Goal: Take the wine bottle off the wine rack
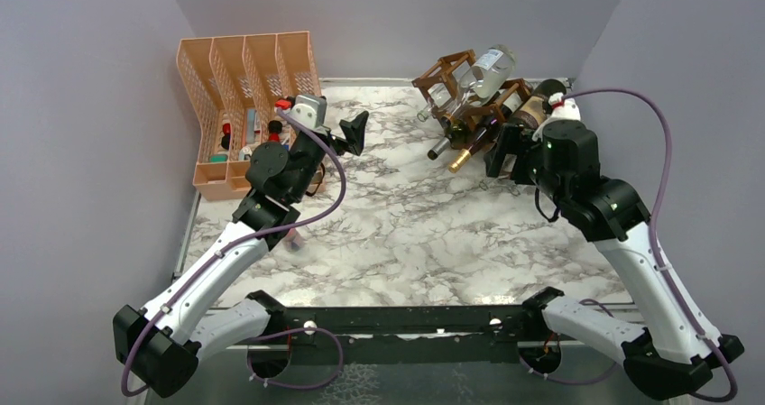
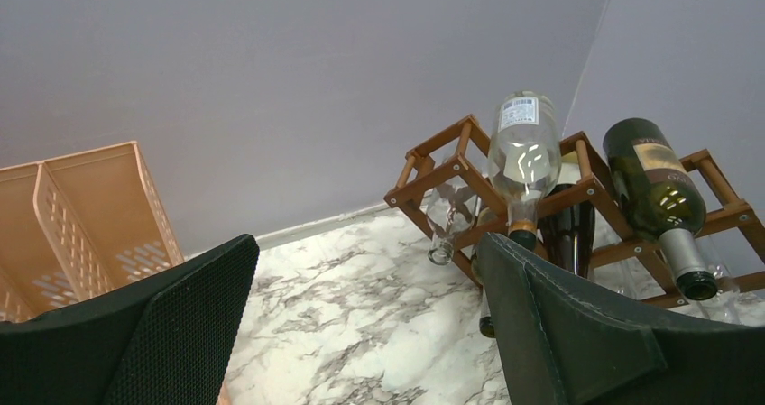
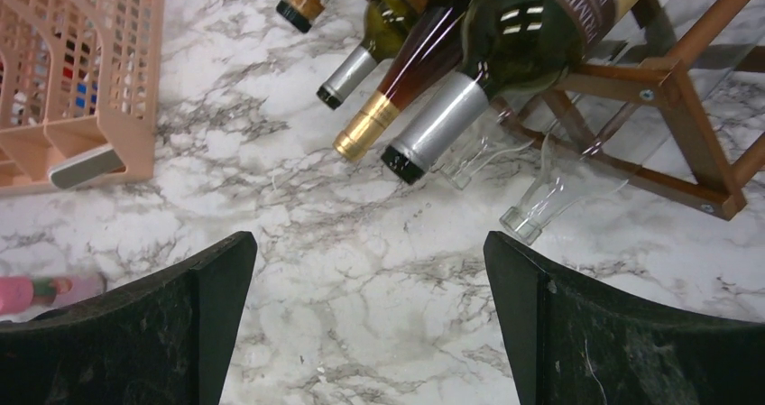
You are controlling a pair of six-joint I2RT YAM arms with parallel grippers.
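**Wine rack** (image 1: 448, 65): dark brown wooden lattice, right of centre at the top of the overhead view. It stands on the marble-patterned desk (image 1: 388, 225) near the back wall.

**Clear wine bottle** (image 2: 523, 152), white label: lies across the rack's top row, neck sloping down.

**Dark green wine bottle** (image 3: 514, 44), silver foil neck: lies in the rack, at the top of the right wrist view, mouth pointing down toward the desk.

**Gold-foil wine bottle** (image 3: 417, 62): in the rack, just beside the green one on its left in that view.

**Right gripper** (image 3: 368, 243): released, jaws spread wide, grasping nothing. It hovers over the desk near the bottle mouths.

**Left gripper** (image 2: 365, 241): released and empty, left of centre in the overhead view, well apart from the rack.

**Peach mesh file organizer** (image 1: 244, 71): upper left of the overhead view, small items in its compartments.
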